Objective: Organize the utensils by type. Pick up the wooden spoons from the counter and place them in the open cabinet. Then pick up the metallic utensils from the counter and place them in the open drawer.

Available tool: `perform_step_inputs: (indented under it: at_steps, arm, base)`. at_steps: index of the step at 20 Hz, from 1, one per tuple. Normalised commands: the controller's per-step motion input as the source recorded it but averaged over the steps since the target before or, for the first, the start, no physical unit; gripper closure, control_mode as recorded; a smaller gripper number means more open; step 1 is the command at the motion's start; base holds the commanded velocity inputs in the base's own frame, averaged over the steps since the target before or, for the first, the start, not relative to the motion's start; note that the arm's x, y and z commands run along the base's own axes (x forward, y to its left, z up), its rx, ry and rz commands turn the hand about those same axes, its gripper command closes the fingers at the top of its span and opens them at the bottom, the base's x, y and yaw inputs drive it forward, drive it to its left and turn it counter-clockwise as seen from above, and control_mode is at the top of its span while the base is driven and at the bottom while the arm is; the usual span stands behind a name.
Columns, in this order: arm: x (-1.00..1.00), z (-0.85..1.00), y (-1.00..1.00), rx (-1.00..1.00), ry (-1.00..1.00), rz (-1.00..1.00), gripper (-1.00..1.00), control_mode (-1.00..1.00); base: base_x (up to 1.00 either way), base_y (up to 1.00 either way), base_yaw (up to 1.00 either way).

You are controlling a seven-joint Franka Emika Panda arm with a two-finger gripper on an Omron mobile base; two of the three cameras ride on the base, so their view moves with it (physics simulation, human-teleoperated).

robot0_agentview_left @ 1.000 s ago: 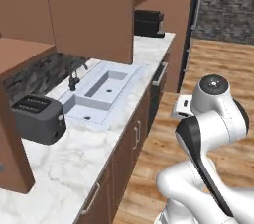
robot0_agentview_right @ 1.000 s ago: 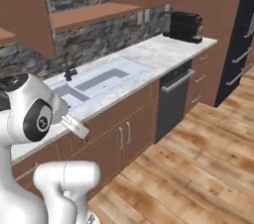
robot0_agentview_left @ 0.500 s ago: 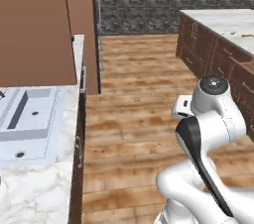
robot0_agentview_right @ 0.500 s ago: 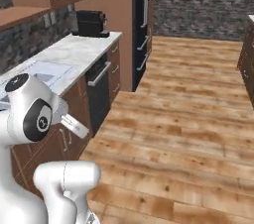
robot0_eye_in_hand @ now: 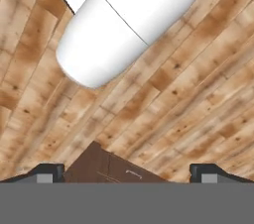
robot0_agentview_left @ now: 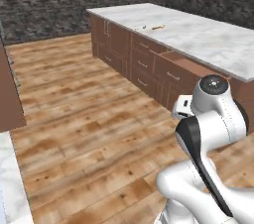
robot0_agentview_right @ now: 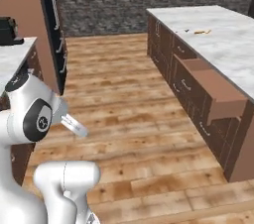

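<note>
The counter (robot0_agentview_left: pixel 208 32) (robot0_agentview_right: pixel 228 39) is a long island with a white marble top over brown fronts, at the right of both base views. A few tiny utensils (robot0_agentview_left: pixel 157 28) (robot0_agentview_right: pixel 201 32) lie on its far part, one golden-brown. They are too small to tell the wooden spoons from the metallic utensils. The open drawer (robot0_agentview_left: pixel 186 63) (robot0_agentview_right: pixel 214 88) juts out of the island's front. I cannot make out the open cabinet. In the hand view my gripper (robot0_eye_in_hand: pixel 126 173) is open and empty, pointing down at the wooden floor.
Plank floor (robot0_agentview_left: pixel 89 119) spreads wide between me and the island. A dark fridge (robot0_agentview_right: pixel 52 15) and a marble counter end (robot0_agentview_right: pixel 15 54) stand at the left. A brown panel (robot0_agentview_left: pixel 10 94) fills the left edge. A dark brown cupboard front (robot0_eye_in_hand: pixel 106 168) lies below the hand.
The whole picture has swung from the sink counter, past the fridge, to the island: the base turned. The gripper stays open and empty.
</note>
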Motion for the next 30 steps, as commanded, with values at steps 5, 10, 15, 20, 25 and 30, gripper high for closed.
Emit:
perform_step_inputs:
  at_steps: [5,10,15,20,25,30]
  arm:
    - [0.00,0.00,0.00,0.00,0.00,0.00,-1.00,1.00]
    - [0.00,0.00,0.00,0.00,0.00,0.00,-1.00,1.00]
    - [0.00,0.00,0.00,0.00,0.00,0.00,-1.00,1.00]
    - [0.00,0.00,0.00,0.00,0.00,0.00,-1.00,1.00]
    - [0.00,0.00,0.00,0.00,0.00,0.00,-1.00,1.00]
    - [0.00,0.00,0.00,0.00,0.00,0.00,-1.00,1.00]
  base:
    - [0.15,0.00,-0.54]
    - [0.50,0.08,-0.34]
    - [0.68,0.30,-0.27]
    - [0.75,0.37,-0.27]
    - [0.69,0.41,-0.28]
    - [0.71,0.49,-0.30]
